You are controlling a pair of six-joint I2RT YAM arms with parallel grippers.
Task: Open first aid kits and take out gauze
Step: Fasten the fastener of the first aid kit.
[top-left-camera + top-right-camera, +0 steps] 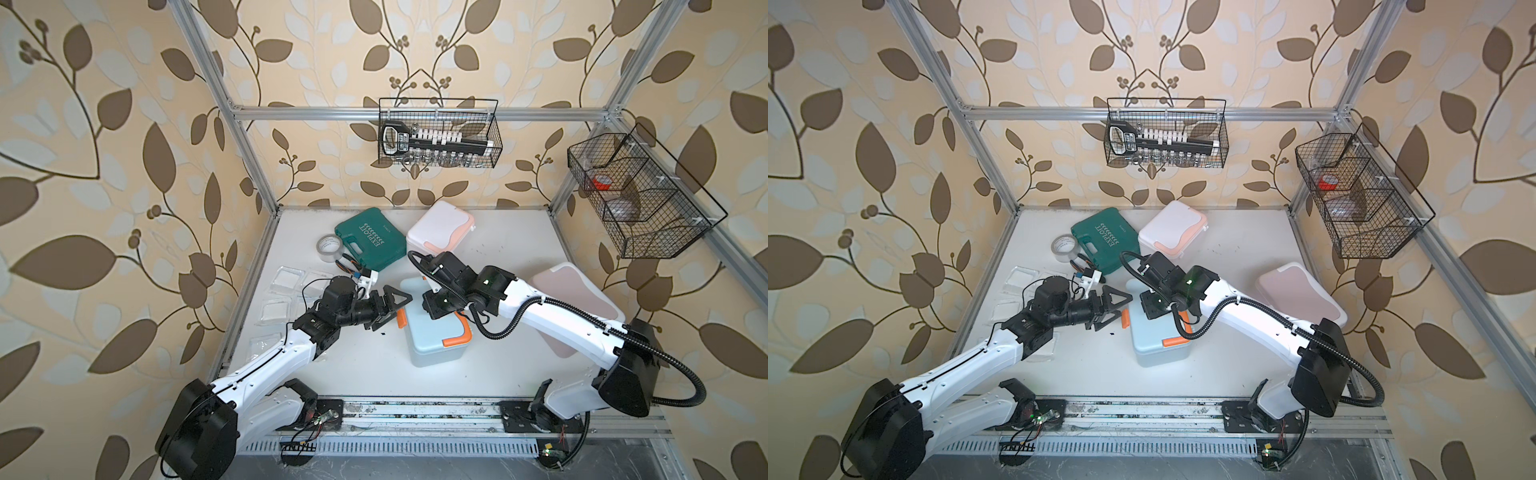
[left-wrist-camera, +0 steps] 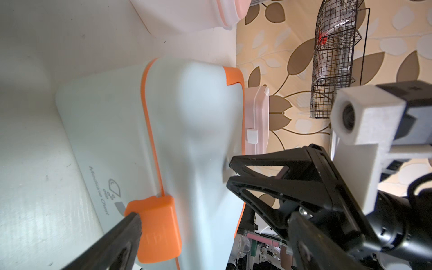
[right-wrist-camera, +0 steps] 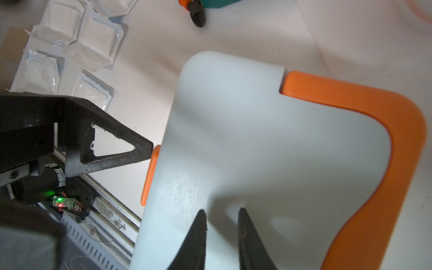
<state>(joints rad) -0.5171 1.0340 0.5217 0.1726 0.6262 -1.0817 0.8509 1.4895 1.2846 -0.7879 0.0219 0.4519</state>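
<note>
Ahead of left gripper (image 1: 395, 313): light blue kit (image 1: 434, 347) blocks the way, its orange latch (image 2: 155, 225) against one finger.
Behind left gripper: gauze packets (image 1: 286, 279) cover the table (image 1: 353, 365).
Under right gripper (image 3: 222, 216): the kit's lid, close below.
Beyond right gripper: green case (image 1: 370, 237), white kit (image 1: 440, 226).
Nearer the arm bases: bare table, free passage.

Both top views look steeply down from high over the front edge toward the leaf-patterned rear wall (image 1: 324, 174). They are nearly alike, and each takes in the whole white tabletop (image 1: 498, 365). The left wrist view sits low and very near the side of the light blue plastic box with orange trim (image 2: 105, 131), facing the black wire basket (image 2: 334, 58) on the side wall. The right wrist view looks down on the same box from close above. All four views share this box.
</note>
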